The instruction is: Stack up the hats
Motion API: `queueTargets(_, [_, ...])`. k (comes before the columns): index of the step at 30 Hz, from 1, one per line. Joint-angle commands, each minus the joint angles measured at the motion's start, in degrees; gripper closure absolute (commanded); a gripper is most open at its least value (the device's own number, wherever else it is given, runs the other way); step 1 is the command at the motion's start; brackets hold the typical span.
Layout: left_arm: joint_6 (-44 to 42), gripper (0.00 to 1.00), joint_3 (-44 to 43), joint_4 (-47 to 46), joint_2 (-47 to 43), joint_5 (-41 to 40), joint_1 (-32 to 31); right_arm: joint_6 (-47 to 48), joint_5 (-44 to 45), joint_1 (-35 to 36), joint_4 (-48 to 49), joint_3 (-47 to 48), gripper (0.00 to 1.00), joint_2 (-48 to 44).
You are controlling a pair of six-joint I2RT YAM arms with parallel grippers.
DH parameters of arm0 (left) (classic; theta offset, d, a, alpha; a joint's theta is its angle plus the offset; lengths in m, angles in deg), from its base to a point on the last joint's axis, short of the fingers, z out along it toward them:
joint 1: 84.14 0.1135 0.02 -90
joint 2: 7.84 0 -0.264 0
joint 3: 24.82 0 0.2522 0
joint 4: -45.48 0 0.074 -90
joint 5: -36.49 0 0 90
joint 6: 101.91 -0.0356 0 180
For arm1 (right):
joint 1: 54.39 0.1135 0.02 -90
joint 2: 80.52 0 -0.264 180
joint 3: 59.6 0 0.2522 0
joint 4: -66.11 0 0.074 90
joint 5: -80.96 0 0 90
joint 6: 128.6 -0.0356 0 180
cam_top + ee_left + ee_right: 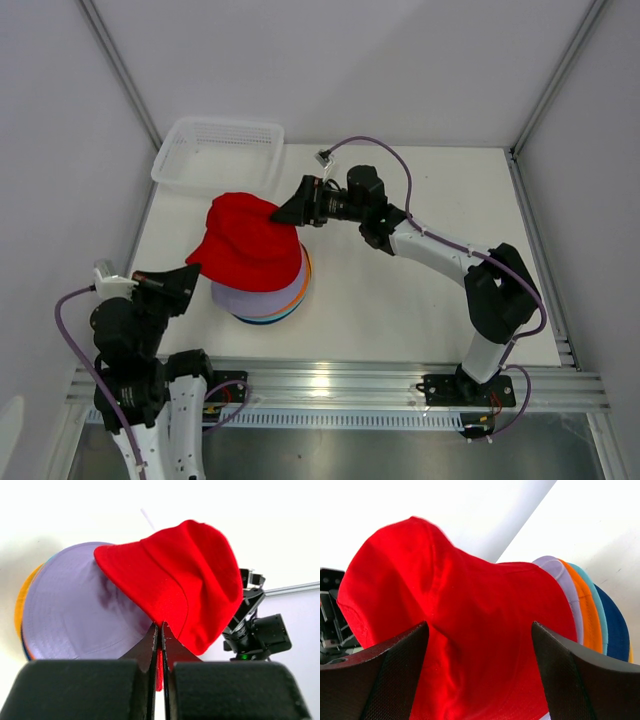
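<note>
At the near left, the left gripper point(161, 630) is closed tight on the near brim of the red hat point(245, 240), pinching the fabric between its fingertips. The red hat lies tilted on top of the pile of hats in the left-centre of the worktop point(400, 300). Beneath it sits the lavender hat point(250, 298). Under that, the brims of the orange hat point(587, 615), teal hat point(597, 610) and navy hat point(615, 630) show as stacked edges, with a sliver of the yellow hat point(631, 655) lowest. On the far side, the right gripper point(285, 212) stands wide, its jaws either side of the red crown. Farther left lies a white basket point(215, 150).
</note>
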Motion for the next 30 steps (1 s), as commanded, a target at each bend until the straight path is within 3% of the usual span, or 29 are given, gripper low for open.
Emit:
queueTargets(1, [-0.2, 0.99, 0.3, 5.3, -2.5, -2.6, 0.4, 0.6, 0.9, 0.4, 0.8, 0.1, 0.14, -1.5])
queueTargets(8, [6.5, 0.99, 12.8, 10.3, -11.5, -4.5, 0.4, 0.9, 1.4, 0.4, -0.6, -0.1, 0.13, -2.1])
queueTargets(12, [6.3, 0.99, 16.5, 10.7, -15.9, -4.9, 0.4, 2.0, 2.5, 0.1, -2.0, 0.1, 0.1, -3.3])
queueTargets(16, [5.1, 0.99, 19.0, 9.9, -16.1, -3.1, 0.4, -0.8, 1.6, -2.2, -5.1, 1.8, 0.01, -4.5])
queueTargets(22, [2.9, 0.99, 23.8, 5.3, -14.8, 0.5, 0.4, -1.8, 0.9, -5.2, -7.0, 4.4, 0.01, -8.5])
queueTargets(30, [0.2, 0.99, 26.3, 4.6, -10.4, 1.5, 0.4, -5.1, 1.7, -5.0, -5.0, -2.0, 0.04, -6.8])
